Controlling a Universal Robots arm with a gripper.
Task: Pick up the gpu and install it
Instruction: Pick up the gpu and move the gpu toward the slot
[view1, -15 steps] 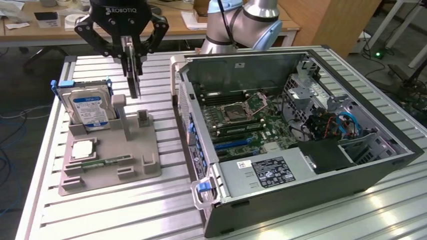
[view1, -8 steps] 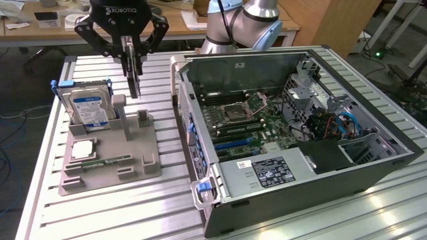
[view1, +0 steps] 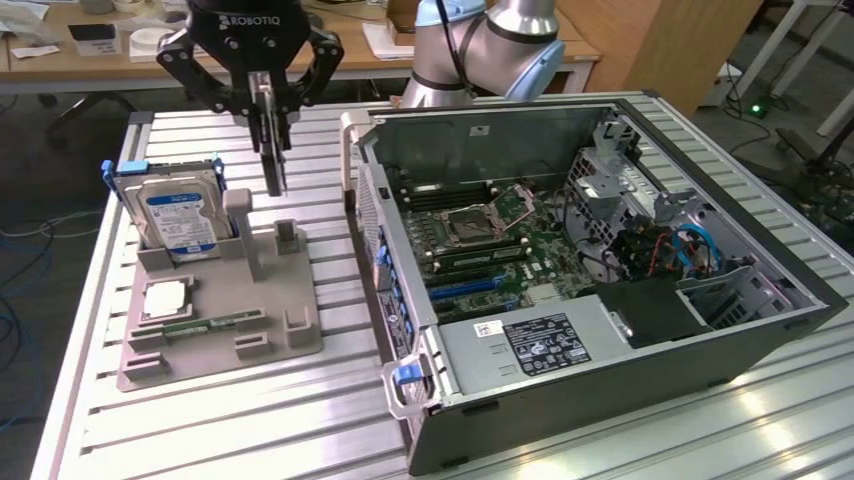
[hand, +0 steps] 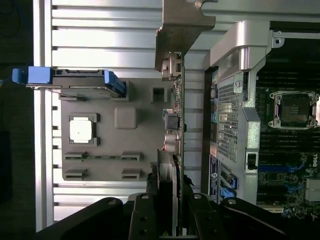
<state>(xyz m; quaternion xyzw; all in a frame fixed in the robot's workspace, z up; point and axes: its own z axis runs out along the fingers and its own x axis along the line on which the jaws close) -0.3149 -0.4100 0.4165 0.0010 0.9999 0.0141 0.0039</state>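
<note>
Up in the upper left of the frame, the exterior view has the claw (view1: 268, 105) closed on the gpu (view1: 275, 160), its fingers pinching the card's top edge from both sides. The gpu hangs upright and edge-on, a thin dark strip whose lower end is above the back part of the grey tray (view1: 220, 345). The tray lies on the slatted bench (view1: 240, 430) at the exterior view's left. A hard drive (view1: 174, 215) with a blue label stands in the tray's rear slot, just beside the hanging card. A square chip (view1: 163, 298) lies flat and a memory stick (view1: 203, 325) stands on its long edge nearer the tray's front. The open case (view1: 747, 340) fills the centre and right of the frame, with the motherboard (view1: 494, 240) bare inside. The arm (view1: 494, 40) rises behind the case at the top.

Next, the wrist view looks down along the card. The claw (hand: 168, 185) grips the gpu (hand: 174, 122) tightly, one dark finger (hand: 144, 215) pressed against each face. The card runs away from the claw, ending in its silver bracket (hand: 182, 25). It sits between the tray (hand: 145, 150) and the case (hand: 245, 55), over the tray's edge nearest the case. The hard drive (hand: 75, 82) and chip (hand: 81, 130) are in the tray, well apart from the card. Pale bench slats (hand: 100, 30) show around the tray.
</note>
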